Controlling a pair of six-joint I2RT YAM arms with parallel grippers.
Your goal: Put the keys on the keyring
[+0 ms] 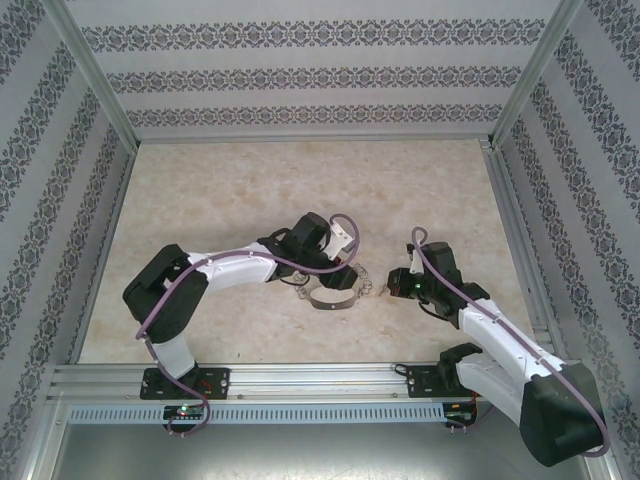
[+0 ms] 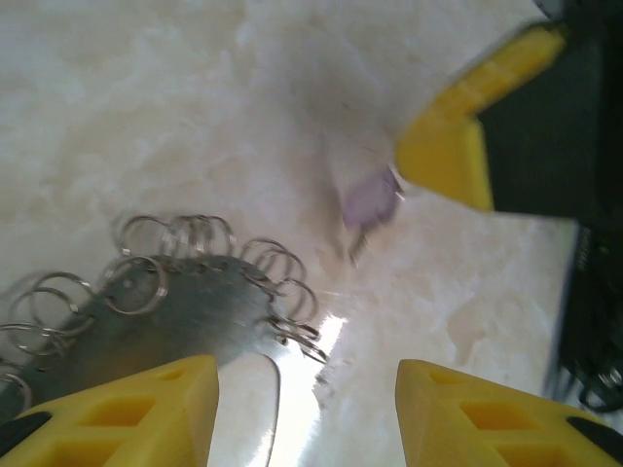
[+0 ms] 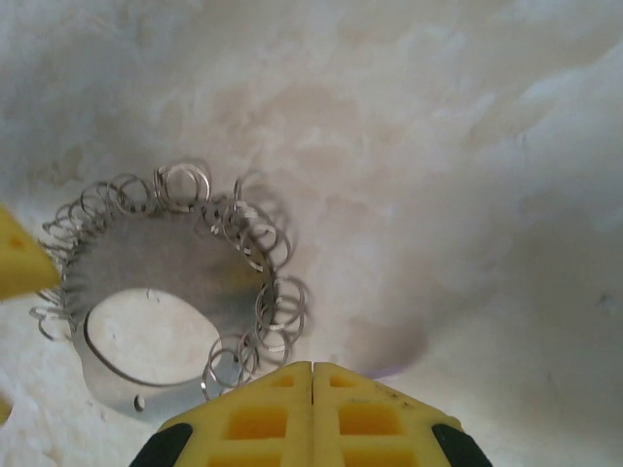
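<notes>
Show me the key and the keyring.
key (image 2: 370,199), left wrist view, on its lilac head.
keyring (image 3: 146,255), right wrist view, on its grey metal band.

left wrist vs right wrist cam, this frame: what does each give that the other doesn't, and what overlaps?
Left wrist: the key, lilac head and dark shank, blurred, at the tip of the right jaws; left jaws stand open. Right wrist: the full opening of the keyring hoop, right jaws pressed shut, a lilac sliver under them. Both: the keyring's small silvery rings and the marbled table.
</notes>
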